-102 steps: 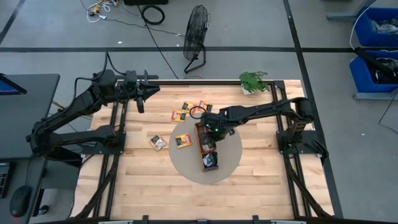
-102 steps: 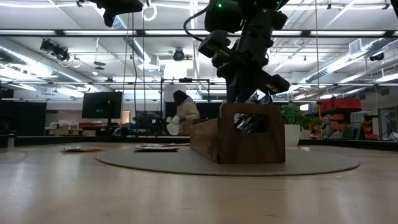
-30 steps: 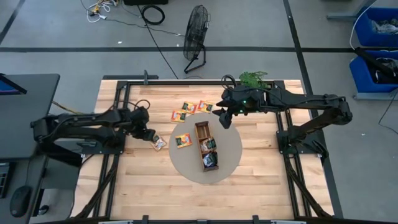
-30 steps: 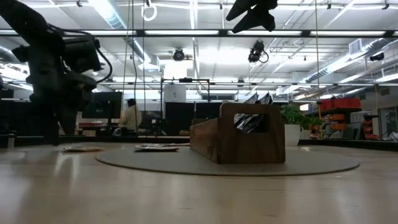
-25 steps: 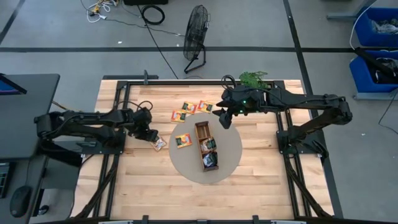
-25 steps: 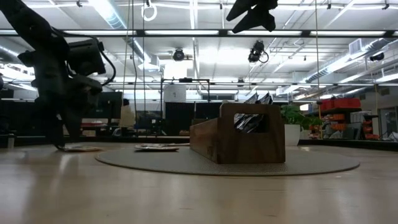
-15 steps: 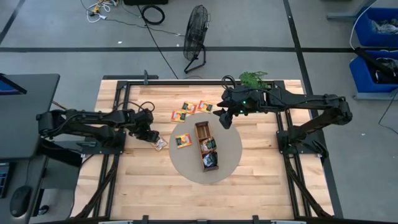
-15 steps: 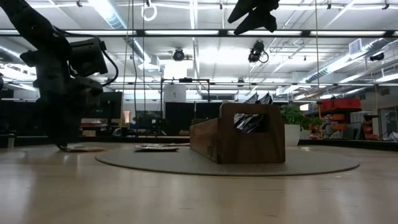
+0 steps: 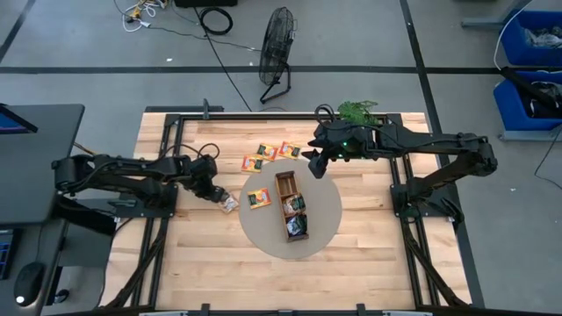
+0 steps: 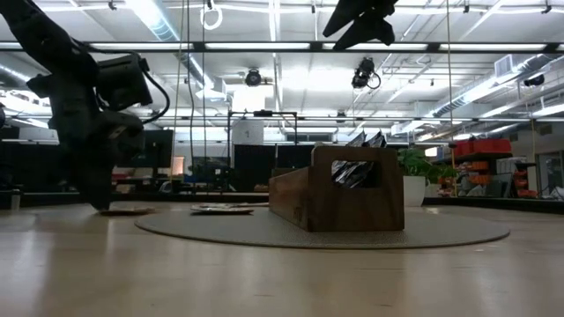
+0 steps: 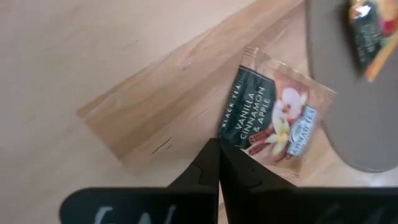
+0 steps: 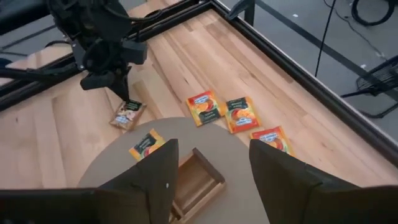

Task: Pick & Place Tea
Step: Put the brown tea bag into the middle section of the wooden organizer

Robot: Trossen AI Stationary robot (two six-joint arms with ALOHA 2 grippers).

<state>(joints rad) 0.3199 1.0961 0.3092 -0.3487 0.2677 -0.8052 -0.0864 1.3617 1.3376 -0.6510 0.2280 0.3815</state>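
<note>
A tea sachet (image 11: 273,118), dark at one side and pale with a flower picture at the other, lies flat on the wooden table left of the round mat (image 9: 325,224). My left gripper (image 11: 219,147) stands shut at its dark edge, also seen as the left gripper (image 9: 217,194) from above. An orange sachet (image 9: 258,198) lies on the mat beside the wooden tray (image 9: 283,180). Three more orange sachets (image 12: 239,114) lie on the table behind the mat. My right gripper (image 12: 212,149) hangs open high above the mat's far edge, touching nothing. My left gripper comes down on the sachet from above, slanting from the table's left side. Its shut fingertips (image 11: 239,163) meet at the sachet's dark edge near a corner (image 11: 227,132). The fingers hide whether that edge lies between them. The sachet lies flat on the table.
The tray (image 10: 339,189) stands on the mat and holds several sachets upright. A small potted plant (image 9: 357,114) stands at the table's far right. Bare wood lies toward the near edge. The black frame rails (image 9: 167,167) run along both sides.
My left gripper has gone down and a little toward the mat, onto the sachet's left edge, and has shut there. The sachet lies where it lay. My right gripper has risen from the tray, high up and open.
</note>
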